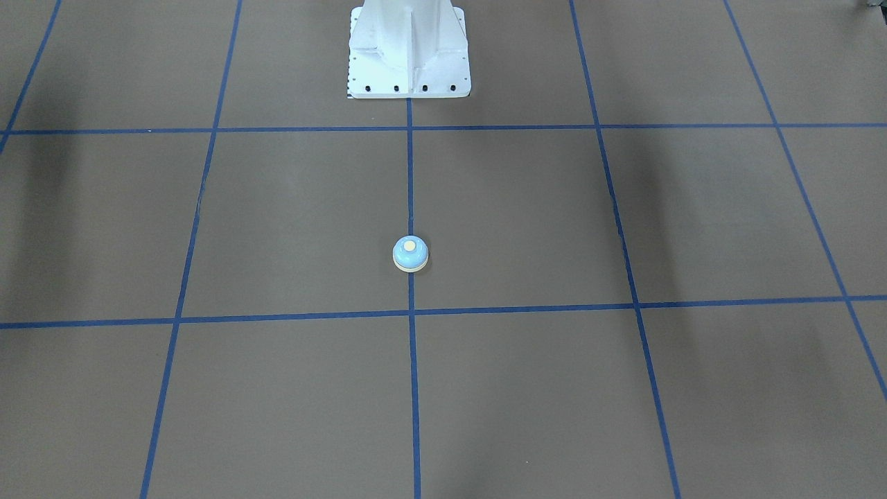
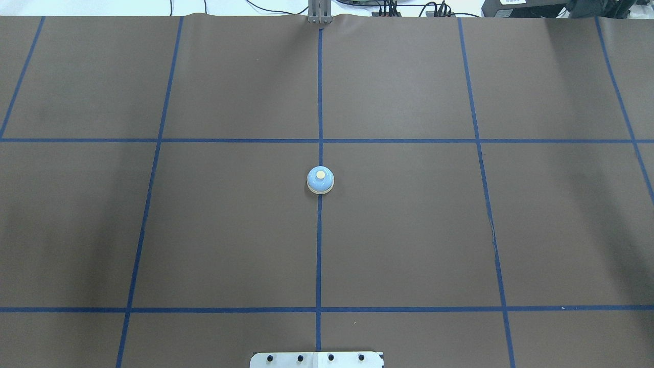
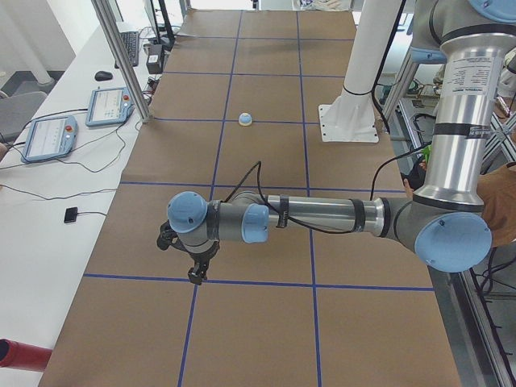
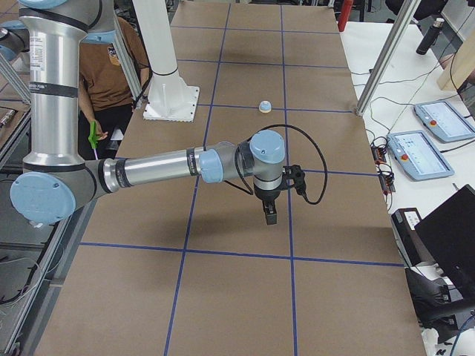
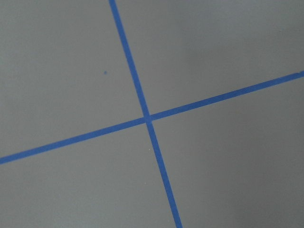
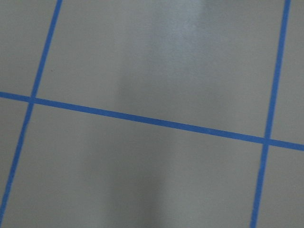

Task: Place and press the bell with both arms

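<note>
Sitting upright on the blue centre tape line, the bell [image 2: 320,180] is mid-table, well apart from both arms.

The bell's cream button faces up and its base ring lies flat on the brown table [image 2: 230,230] cover; it straddles the tape line [image 1: 411,180] that runs out from the white pedestal [image 1: 409,48]. The left arm [image 3: 322,216] reaches level over the table's left end, and the left gripper [image 3: 196,274] hangs pointing down above a tape crossing. The right arm [image 4: 156,169] mirrors it at the other end, with the right gripper [image 4: 270,215] also pointing down clear of the surface. Both tools show only in the side views, small and dark, so their jaw setting cannot be told. Each wrist camera shows only brown cover and tape.
</note>
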